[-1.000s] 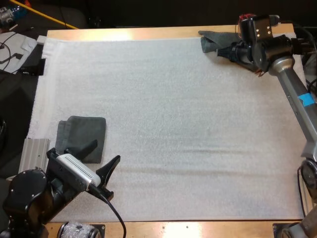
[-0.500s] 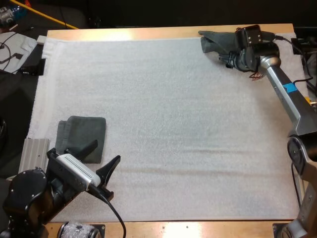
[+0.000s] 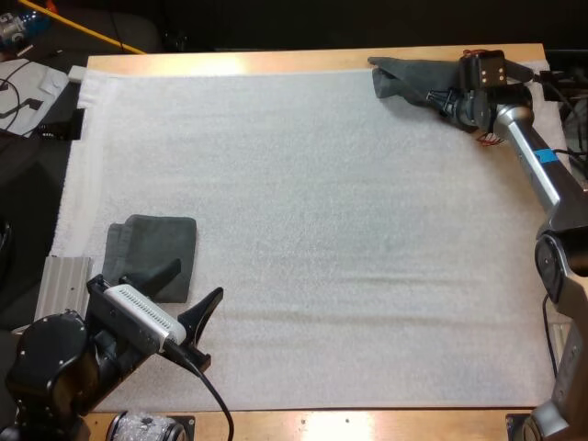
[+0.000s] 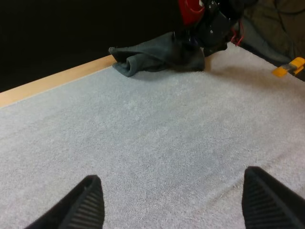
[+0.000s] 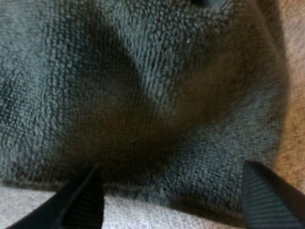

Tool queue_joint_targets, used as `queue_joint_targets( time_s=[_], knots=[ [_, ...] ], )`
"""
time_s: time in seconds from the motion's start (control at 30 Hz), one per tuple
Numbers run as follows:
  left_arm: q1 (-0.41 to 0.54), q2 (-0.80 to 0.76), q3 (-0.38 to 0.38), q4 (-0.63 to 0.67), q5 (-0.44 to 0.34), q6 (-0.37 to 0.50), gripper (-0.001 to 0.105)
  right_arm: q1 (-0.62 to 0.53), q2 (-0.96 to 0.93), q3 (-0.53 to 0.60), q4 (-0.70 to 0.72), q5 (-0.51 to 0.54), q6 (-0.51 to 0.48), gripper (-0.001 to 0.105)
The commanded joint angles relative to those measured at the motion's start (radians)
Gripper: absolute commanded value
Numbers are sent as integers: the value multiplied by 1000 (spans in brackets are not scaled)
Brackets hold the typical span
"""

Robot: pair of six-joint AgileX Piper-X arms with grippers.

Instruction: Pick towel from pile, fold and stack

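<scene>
Both are seen spread wide: the right gripper (image 3: 439, 97) at the crumpled towel (image 3: 402, 77) (one o'clock), the left gripper (image 3: 197, 281) beside the folded towel (image 3: 152, 246).

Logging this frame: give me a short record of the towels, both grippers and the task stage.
crumpled towel: at the far right corner of the mat
folded towel: flat on the mat's near left part
left gripper: open, over bare mat, near the folded towel
right gripper: open, fingers apart just over the crumpled towel
stage: crumpled towel not yet gripped; one folded towel laid down
</scene>
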Motion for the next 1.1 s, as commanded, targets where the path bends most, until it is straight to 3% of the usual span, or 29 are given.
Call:
queue_joint_targets(
  time_s=[0.0, 0.23, 0.33, 0.5, 0.67, 0.9, 0.97, 1.07],
  knots=[
    [-5, 6, -7, -8, -2, -12, 59, -8, 19, -12, -45, -35, 28, 59],
    [-5, 3, -5, -10, 7, -14, 59, -8, 42, -9, -46, -31, 40, 55],
    [-3, 2, -6, -10, 7, -13, 59, -10, 49, -8, -46, -36, 47, 39],
    [-3, 5, -5, -9, 9, -13, 59, -10, 52, -8, -42, -60, 46, 1],
    [-4, 7, -6, -8, 9, -14, 59, -5, 31, -10, -24, -72, 4, 0],
    [-2, 12, -5, -5, 11, -14, 59, 40, -133, -7, 48, -33, -211, 0],
    [-3, 6, -8, -5, 6, -18, 59, 31, -79, -4, 36, -39, -170, 0],
    [-4, 6, -8, -9, 5, -16, 59, 57, -114, -5, 53, -10, -227, 0]
  ],
)
